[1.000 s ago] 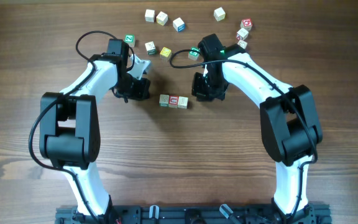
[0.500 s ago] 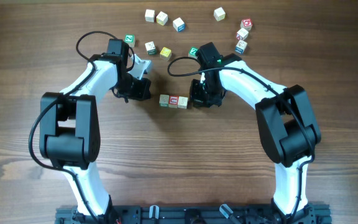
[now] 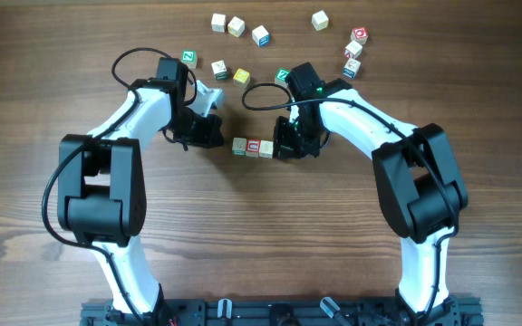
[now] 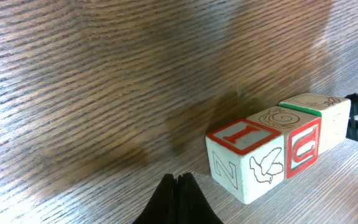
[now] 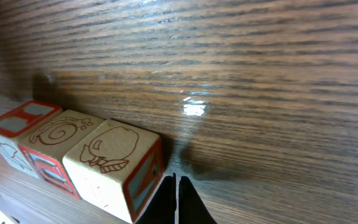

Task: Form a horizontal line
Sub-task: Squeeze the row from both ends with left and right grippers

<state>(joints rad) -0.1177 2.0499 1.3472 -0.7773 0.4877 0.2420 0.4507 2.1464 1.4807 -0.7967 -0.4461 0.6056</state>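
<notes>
1. Wooden cubes, three of them, make a short row (image 3: 253, 147) on the surface (image 3: 243, 237). Their faces touch and the row runs straight from side to side.
2. My left pincer (image 3: 217, 138) is pressed together and carries nothing. It sits just beside the row's left end, not touching it.
3. My right pincer (image 3: 284, 145) is also pressed together and empty, right at the row's right end. I cannot tell whether it touches the last cube.
4. The loose cubes (image 3: 259, 35) lie scattered well beyond the row, on its far side.
5. I judge the line as good as formed. All that seems left is moving my left pincer in to the row's left end, then drawing both pincers away without knocking it.
</notes>
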